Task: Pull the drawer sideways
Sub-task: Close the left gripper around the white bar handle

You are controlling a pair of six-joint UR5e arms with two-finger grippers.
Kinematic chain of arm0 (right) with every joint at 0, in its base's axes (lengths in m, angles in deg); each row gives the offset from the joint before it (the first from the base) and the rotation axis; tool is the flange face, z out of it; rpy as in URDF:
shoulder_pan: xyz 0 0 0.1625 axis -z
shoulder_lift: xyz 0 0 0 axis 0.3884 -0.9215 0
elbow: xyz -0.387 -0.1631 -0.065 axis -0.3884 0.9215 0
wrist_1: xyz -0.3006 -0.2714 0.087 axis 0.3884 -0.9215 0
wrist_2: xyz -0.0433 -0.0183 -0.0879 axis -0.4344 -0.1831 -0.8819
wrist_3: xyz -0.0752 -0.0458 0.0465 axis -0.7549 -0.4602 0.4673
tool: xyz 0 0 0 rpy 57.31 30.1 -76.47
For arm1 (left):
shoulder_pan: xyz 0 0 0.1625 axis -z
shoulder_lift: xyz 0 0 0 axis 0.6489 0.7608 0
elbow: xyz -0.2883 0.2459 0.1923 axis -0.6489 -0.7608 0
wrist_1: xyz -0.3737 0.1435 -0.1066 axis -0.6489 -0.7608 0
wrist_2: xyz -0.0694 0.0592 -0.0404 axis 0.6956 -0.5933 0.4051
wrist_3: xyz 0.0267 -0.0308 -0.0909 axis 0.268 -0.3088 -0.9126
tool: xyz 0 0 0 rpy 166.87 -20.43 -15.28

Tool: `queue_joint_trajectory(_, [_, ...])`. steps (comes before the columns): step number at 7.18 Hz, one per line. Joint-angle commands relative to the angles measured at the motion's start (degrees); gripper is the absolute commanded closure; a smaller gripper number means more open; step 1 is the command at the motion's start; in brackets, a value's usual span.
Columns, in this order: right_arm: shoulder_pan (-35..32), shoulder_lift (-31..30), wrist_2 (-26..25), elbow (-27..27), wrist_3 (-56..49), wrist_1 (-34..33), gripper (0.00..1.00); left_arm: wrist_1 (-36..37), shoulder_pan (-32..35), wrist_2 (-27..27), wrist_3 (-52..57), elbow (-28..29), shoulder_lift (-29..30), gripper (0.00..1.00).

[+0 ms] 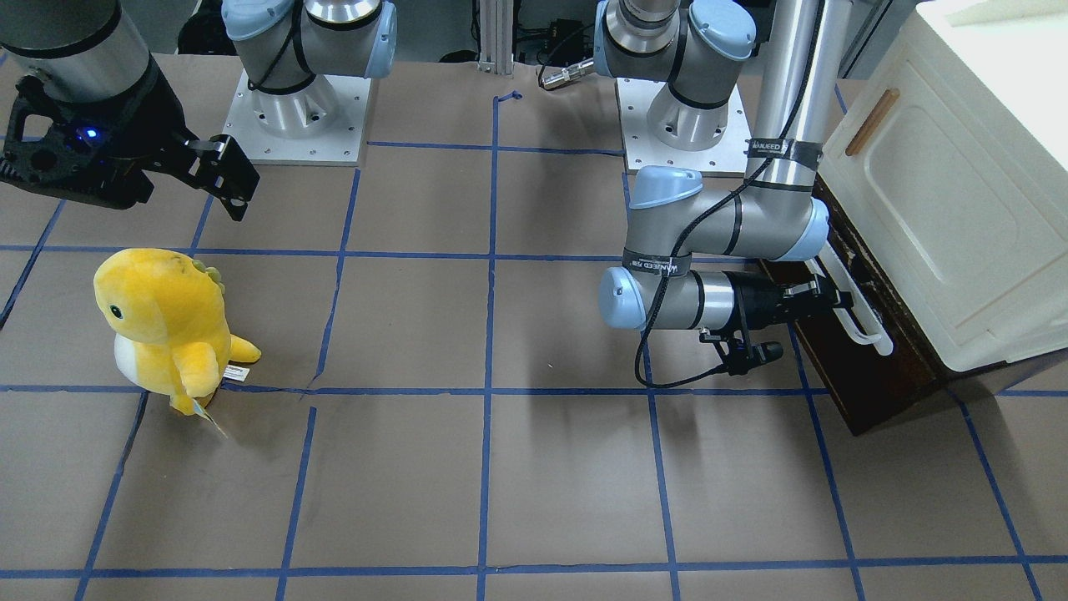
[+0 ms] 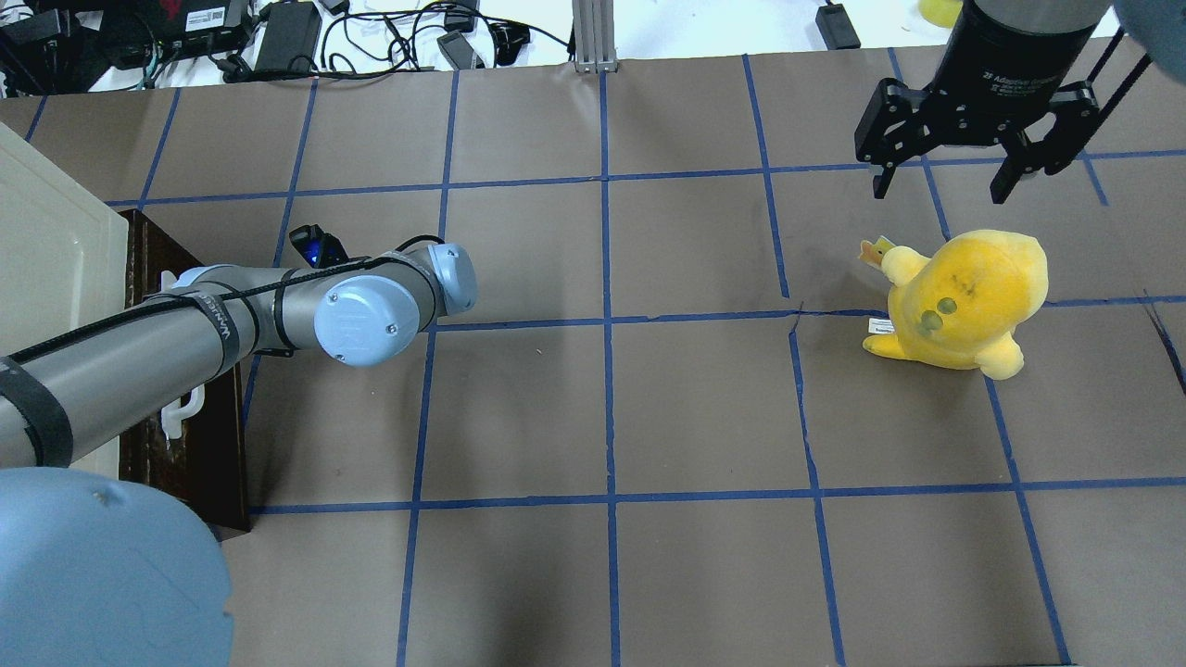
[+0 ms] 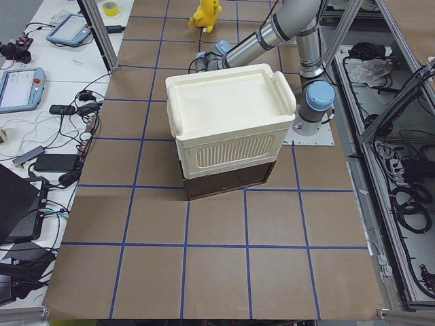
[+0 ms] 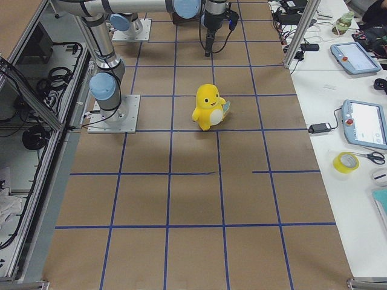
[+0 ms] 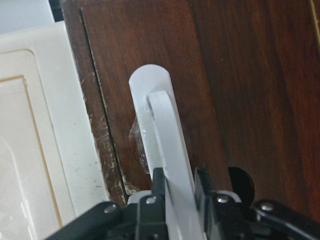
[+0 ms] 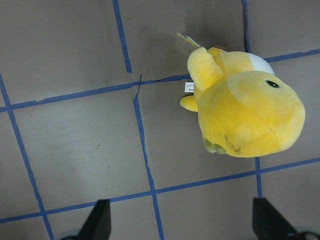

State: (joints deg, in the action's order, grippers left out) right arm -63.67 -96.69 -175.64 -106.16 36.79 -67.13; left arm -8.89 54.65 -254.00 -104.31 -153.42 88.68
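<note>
The drawer (image 1: 868,367) sat at the bottom of a cream cabinet (image 1: 943,209), at the table (image 1: 501,467) end on the robot's left. Its dark brown front faced the middle of the table. A white handle (image 1: 863,321) ran along that front, standing a little off the wood on rounded mounts.

The left arm reached out low and level towards the drawer. The left gripper (image 5: 180,190) had its two fingers (image 5: 159,186) clamped on the handle, one on each side of the bar and touching it. In the left wrist view the grip sat a short way from the rounded end of the handle. The brown front lay beside the cream panel with a thin dark seam between them. How far the drawer stood out from the cabinet could not be told; it seemed only slightly proud of it in the front-facing view.

The right gripper (image 2: 940,190) hung above the table at the robot's right, fingers spread wide and holding nothing. A yellow plush (image 2: 964,292) stood upright on the table just below and beside it, not touching it and well apart from the drawer. The right wrist view looked down on the plush beyond the two spread fingertips (image 6: 97,217), towards the upper right.
</note>
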Motion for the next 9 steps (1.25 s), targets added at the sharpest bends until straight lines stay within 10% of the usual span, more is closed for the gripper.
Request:
queue_joint_trajectory(1, [-0.05, 0.00, 0.00, 0.00, 0.00, 0.00, 0.00, -0.03, -0.02, -0.02, -0.03, 0.01, -0.01, 0.77])
queue_joint_trajectory(9, [-0.05, 0.00, 0.00, 0.00, 0.00, 0.00, 0.00, 0.23, 3.66, 0.68, 4.36, 2.29, 0.43, 0.83])
